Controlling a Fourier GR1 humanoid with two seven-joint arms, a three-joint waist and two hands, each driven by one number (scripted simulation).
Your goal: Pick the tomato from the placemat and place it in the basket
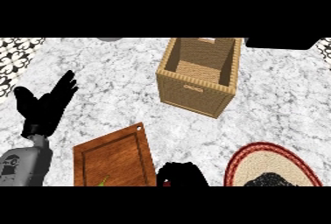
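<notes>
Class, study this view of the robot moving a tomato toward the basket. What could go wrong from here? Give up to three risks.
1. The right hand curls over the tomato, hiding nearly all of it, so its hold cannot be checked.
2. The basket is tall; a low carry might strike its near wall.
3. The wooden board lies right beside the hand, so a sideways swing might nudge it.

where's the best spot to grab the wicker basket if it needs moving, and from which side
Probably the top rim of the basket's near wall, coming straight down from above. It stands upright with its top open, so that thin wall edge could be pinched with the thumb outside and the fingers inside. Its flat sides look too broad for a hand to wrap round.
</notes>
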